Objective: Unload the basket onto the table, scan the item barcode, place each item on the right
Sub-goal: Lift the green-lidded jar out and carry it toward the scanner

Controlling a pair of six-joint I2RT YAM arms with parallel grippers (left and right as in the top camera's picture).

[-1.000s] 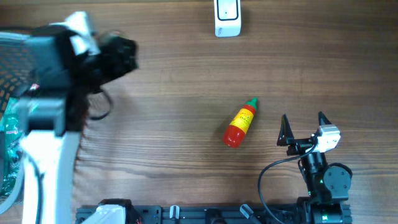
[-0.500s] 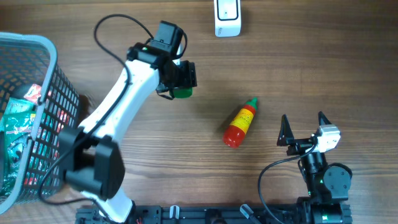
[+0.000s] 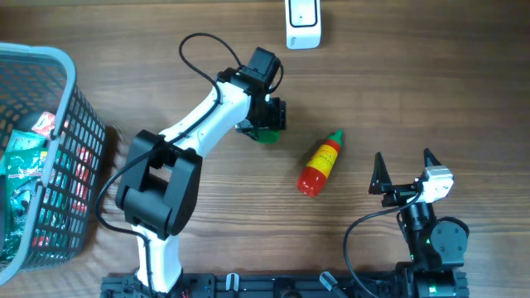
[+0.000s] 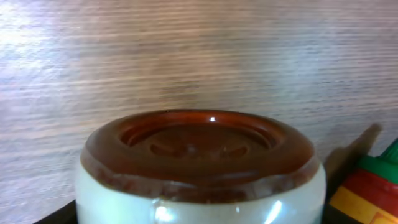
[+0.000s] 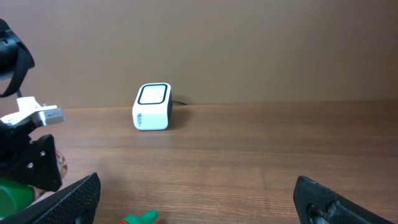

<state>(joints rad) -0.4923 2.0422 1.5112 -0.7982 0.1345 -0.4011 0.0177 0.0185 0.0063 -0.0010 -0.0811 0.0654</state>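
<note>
judging from its glossy pale wall and hard reddish-brown round end, the jar (image 4: 199,162) looks stiff and smooth, probably with some weight, so it could slip in a loose hold and may break if dropped. the best grip is likely across the straight body, away from the rim, leaving the label bare for the scanner (image 3: 303,23). the jar sits in the left gripper (image 3: 267,124), whose jaws are closed partway around it, though the fingers themselves are hidden in the wrist view. from above it shows as a green patch over the middle of the table (image 3: 207,215), near the green tip of the lying sauce bottle (image 3: 320,163) and well apart from the scanner at the far edge. the left arm stretches diagonally from the near edge, elbow bent, wrist turned toward the bottle. the right gripper (image 3: 404,165) rests near its base, spread wide and holding nothing.
</note>
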